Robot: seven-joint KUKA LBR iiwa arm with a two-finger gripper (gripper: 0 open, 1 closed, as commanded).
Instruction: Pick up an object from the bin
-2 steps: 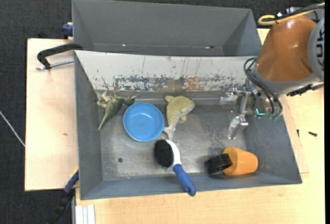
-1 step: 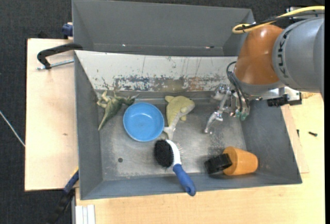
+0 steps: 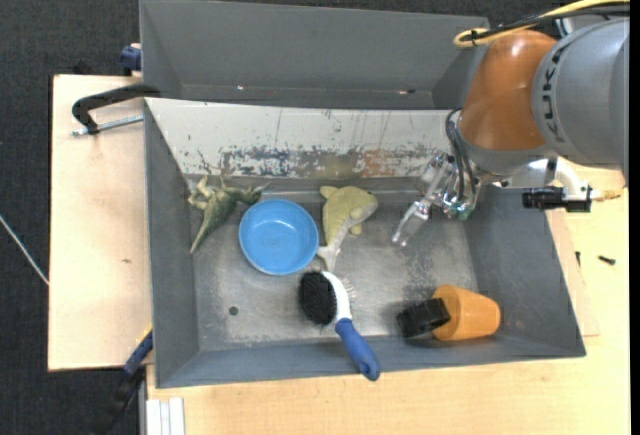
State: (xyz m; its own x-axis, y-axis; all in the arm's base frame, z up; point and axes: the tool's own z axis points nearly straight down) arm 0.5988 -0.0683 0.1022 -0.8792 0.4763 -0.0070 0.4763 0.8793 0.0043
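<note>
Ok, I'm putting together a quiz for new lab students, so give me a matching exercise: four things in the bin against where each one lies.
Things:
1 bowl
2 brush
3 toy dinosaur
4 orange cup

Places in the bin:
A back left corner of the floor
B front right corner
C front middle, handle pointing to the front
D between the toy dinosaur and the pale toy fish

Pairs: 1-D, 2-C, 3-A, 4-B.
</note>
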